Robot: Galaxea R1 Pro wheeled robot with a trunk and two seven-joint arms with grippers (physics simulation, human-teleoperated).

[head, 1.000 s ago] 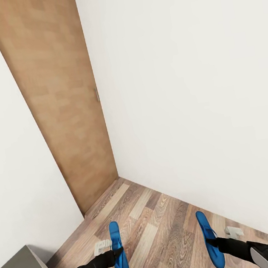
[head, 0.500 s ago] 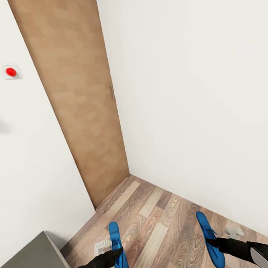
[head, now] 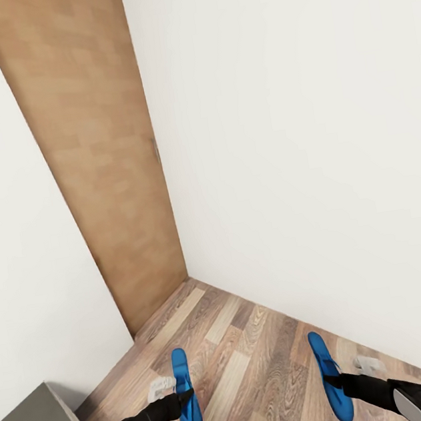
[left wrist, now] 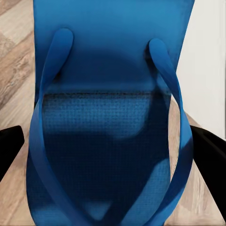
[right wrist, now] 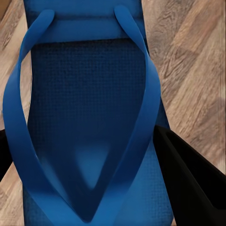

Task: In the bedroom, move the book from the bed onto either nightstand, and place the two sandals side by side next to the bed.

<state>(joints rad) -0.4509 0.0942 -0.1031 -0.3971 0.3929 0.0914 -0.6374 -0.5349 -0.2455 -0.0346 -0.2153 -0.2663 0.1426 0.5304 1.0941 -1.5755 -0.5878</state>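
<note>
Carrying one blue sandal [head: 187, 395] clamped in the left gripper [head: 184, 395] and the other sandal [head: 329, 376] in the right gripper [head: 332, 380] above the plank floor [head: 250, 339], both look light, flexible, best pinched mid-sole.

Matt blue sandals [head: 186, 393], textured footbeds; wood-grain plank floor [head: 252, 352], door [head: 95, 160].

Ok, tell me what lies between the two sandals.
In the head view, bare wood-plank floor separates the left sandal from the right sandal.
</note>
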